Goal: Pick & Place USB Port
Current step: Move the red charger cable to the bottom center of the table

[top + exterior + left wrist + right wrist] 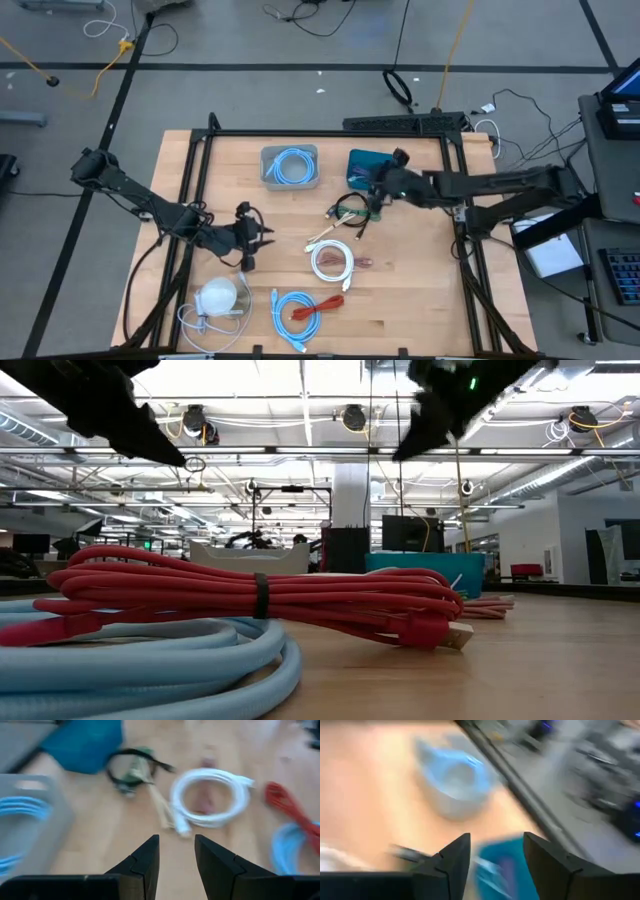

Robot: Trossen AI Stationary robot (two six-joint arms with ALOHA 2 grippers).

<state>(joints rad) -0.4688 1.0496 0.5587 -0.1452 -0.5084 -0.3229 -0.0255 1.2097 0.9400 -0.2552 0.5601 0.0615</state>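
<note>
**Right tool parted over the teal tray, left tool empty above the near-left worktop**

My right tool hangs over the far-right part of the pale wooden worktop, at the near edge of the flat teal tray. In my right wrist view its two dark fingers stand apart with nothing between them, and the teal tray shows through the gap. Just beside the tool on its left lies a black looped cable with a greenish bundle, and from there a cream cable with a plug end runs toward the near side. Whether any of these is the USB piece, I cannot tell; they lie on the worktop, and my fingers are not on them.

My left tool hovers over the near-left part of the worktop, its fingers partly open and holding nothing. Looking past them I see a coiled white cable lying flat on the wood, well apart from my fingertips.

At the far middle sits a grey rectangular bin with a coiled light-blue cable inside it. Near the front edge lies a second light-blue coil with a red bundled cable resting against it on its right; the red bundle is tied with a black strap. At the near-left corner sits a white rounded object with thin white wire looped around it.
</note>
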